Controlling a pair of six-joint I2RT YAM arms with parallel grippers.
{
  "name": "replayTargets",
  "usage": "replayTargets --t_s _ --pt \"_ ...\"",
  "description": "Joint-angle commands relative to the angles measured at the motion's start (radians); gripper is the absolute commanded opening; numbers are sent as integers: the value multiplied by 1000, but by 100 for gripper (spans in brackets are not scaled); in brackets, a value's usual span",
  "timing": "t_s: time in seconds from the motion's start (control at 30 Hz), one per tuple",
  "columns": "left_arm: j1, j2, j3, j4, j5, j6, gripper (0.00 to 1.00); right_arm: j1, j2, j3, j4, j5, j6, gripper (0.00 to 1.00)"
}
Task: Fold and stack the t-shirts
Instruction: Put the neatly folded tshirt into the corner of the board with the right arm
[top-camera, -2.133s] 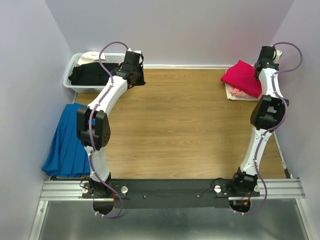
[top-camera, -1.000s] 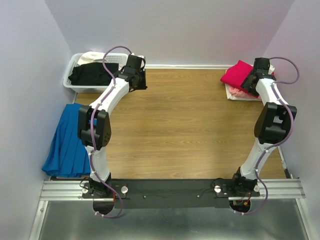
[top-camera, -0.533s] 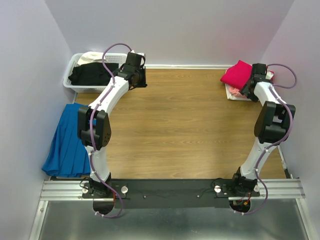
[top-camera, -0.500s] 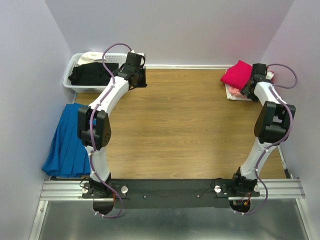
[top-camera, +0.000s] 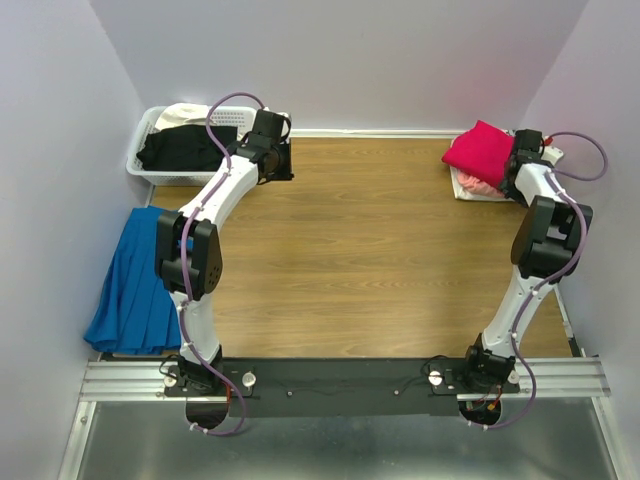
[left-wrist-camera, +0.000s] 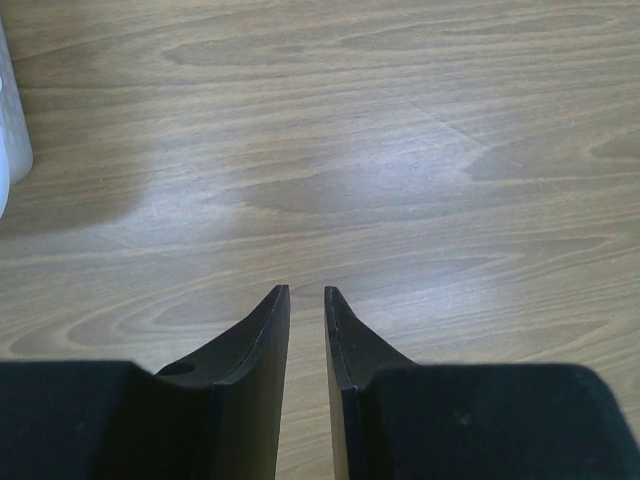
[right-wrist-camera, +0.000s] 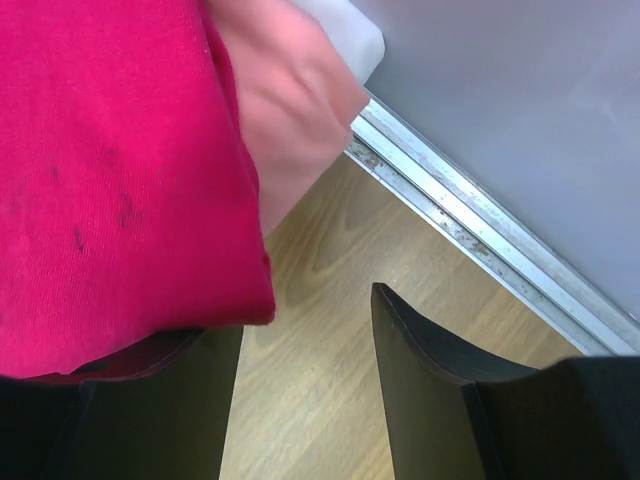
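A folded crimson-red t-shirt (top-camera: 480, 148) lies on top of a salmon-pink one (top-camera: 478, 184) and a white one at the table's far right corner. In the right wrist view the red t-shirt (right-wrist-camera: 110, 180) fills the left, with the pink (right-wrist-camera: 295, 110) and white (right-wrist-camera: 345, 25) layers beside it. My right gripper (top-camera: 524, 158) (right-wrist-camera: 305, 320) is open at the stack's right edge. Its left finger is under the red hem, and only bare wood lies between the jaws. My left gripper (top-camera: 272, 160) (left-wrist-camera: 306, 292) is shut and empty over bare wood, just right of the basket.
A white lattice basket (top-camera: 150, 125) at the far left holds a black t-shirt (top-camera: 180, 150) and a cream one (top-camera: 185, 113); its edge shows in the left wrist view (left-wrist-camera: 10, 140). A blue pleated cloth (top-camera: 135, 285) hangs off the left edge. A metal rail (right-wrist-camera: 480, 230) and the wall are close behind my right gripper.
My right gripper has moved down and toward me at the stack's right edge by the wall, and the elbow has swung slightly right. The left arm has barely moved.
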Motion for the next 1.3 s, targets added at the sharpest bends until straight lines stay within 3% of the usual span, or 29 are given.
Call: replayTargets --t_s 0.0,0.3,0.63,0.87,0.97,1.07,1.1,1.2,1.27 --pt "-4 -31 -10 -2 9 20 29 -7 44 59 9 69 9 60" --pt "-4 -26 -16 1 10 23 29 -7 35 116 8 50 -4 59" --pt "-4 -23 -30 12 15 13 29 -7 -22 119 24 -164 -53 53" --pt "-6 -21 -32 18 16 6 29 -7 -28 118 63 -192 -79 50" --pt "-4 -21 -30 16 16 6 29 -7 1 127 72 -194 -91 42" --pt "-4 -18 -21 13 13 4 29 -7 39 147 78 -204 -96 24" --pt "-4 -17 -19 10 12 6 29 -7 49 154 80 -206 -96 14" --pt "-6 -12 -9 4 6 6 29 -7 70 173 78 -209 -96 1" --pt "-6 -12 -9 1 4 3 29 -7 61 164 80 -203 -94 1"
